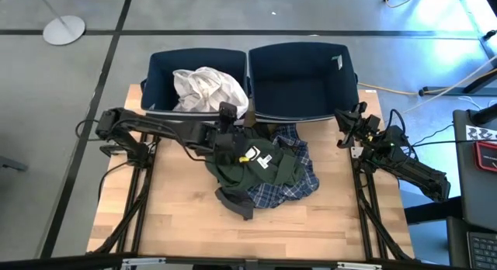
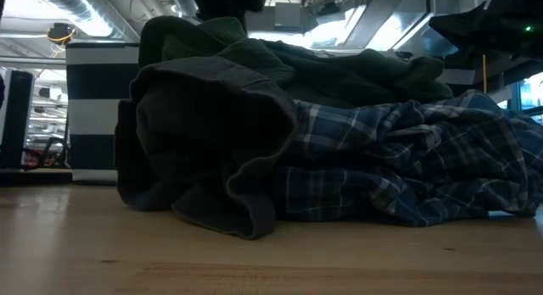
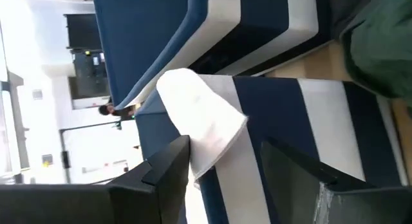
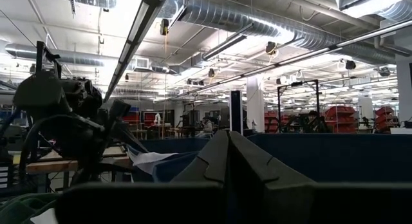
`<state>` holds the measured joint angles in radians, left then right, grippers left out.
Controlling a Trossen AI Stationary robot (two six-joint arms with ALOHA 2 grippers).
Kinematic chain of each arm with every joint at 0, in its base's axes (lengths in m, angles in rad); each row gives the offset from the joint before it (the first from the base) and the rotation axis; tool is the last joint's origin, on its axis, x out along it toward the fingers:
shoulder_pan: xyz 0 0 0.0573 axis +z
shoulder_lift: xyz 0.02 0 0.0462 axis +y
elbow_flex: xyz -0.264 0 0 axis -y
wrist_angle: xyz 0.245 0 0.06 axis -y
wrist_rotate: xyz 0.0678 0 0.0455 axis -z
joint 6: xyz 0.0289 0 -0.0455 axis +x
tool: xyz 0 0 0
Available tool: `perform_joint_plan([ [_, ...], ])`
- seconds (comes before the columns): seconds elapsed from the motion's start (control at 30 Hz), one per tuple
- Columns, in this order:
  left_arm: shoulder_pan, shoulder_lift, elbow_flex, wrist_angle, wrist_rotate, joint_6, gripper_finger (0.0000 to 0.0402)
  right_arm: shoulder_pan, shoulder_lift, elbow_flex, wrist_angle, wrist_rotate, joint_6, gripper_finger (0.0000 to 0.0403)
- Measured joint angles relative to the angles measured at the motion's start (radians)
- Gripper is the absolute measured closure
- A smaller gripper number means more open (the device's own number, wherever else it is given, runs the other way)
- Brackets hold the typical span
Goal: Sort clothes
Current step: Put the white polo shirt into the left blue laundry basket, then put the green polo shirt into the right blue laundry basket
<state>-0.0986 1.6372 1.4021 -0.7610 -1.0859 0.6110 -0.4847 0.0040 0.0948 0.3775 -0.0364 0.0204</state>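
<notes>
The white garment (image 1: 208,88) lies in the left navy bin (image 1: 159,68), and a corner of it (image 3: 203,121) hangs over the bin's striped wall. The dark green garment with a white label (image 1: 260,163) lies on top of the blue-white plaid shirt (image 1: 299,185). The dark grey garment (image 1: 237,202) lies under the pile's near left side. The pile rests on the table's middle. My left gripper (image 1: 227,115) is open at the left bin's near right corner, above the pile's far edge. My right gripper (image 1: 345,121) is shut and empty by the right bin's near right corner. My left gripper (image 3: 225,179) stands open with the white garment's hanging corner (image 3: 206,147) close beside one finger (image 3: 170,169). I cannot tell whether the finger touches the cloth.
The right navy bin (image 1: 342,64) stands beside the left one at the table's far edge. Bare wood (image 1: 194,223) lies at the near side and on the left of the pile. In the low view the grey garment (image 2: 204,159) and the plaid shirt (image 2: 407,168) fill the front.
</notes>
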Motion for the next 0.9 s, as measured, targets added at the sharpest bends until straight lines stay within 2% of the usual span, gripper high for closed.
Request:
perform_joint_plan([
  [0.17, 0.007, 0.013, 0.0, 0.033, -0.033, 0.026, 0.022, 0.0, 0.0, 0.0, 0.0, 0.0, 0.0, 0.0384],
  [0.43, 0.007, -0.006, 0.0, 0.242, -0.056, 0.108, 0.022, 0.0, 0.0, 0.0, -0.001, 0.0, -0.001, 0.0384],
  [0.7, 0.042, -0.009, 0.0, 0.246, -0.043, 0.084, 0.0223, 0.0, 0.0, 0.0, -0.005, 0.0, -0.002, 0.0384],
  [0.8, 0.051, -0.009, 0.0, 0.239, -0.004, 0.054, 0.0248, 0.0, 0.0, 0.0, -0.005, 0.0, -0.002, 0.0384],
  [0.9, 0.055, -0.009, 0.0, 0.22, 0.017, 0.023, 0.0293, 0.0, 0.0, 0.0, -0.005, 0.0, -0.003, 0.0384],
])
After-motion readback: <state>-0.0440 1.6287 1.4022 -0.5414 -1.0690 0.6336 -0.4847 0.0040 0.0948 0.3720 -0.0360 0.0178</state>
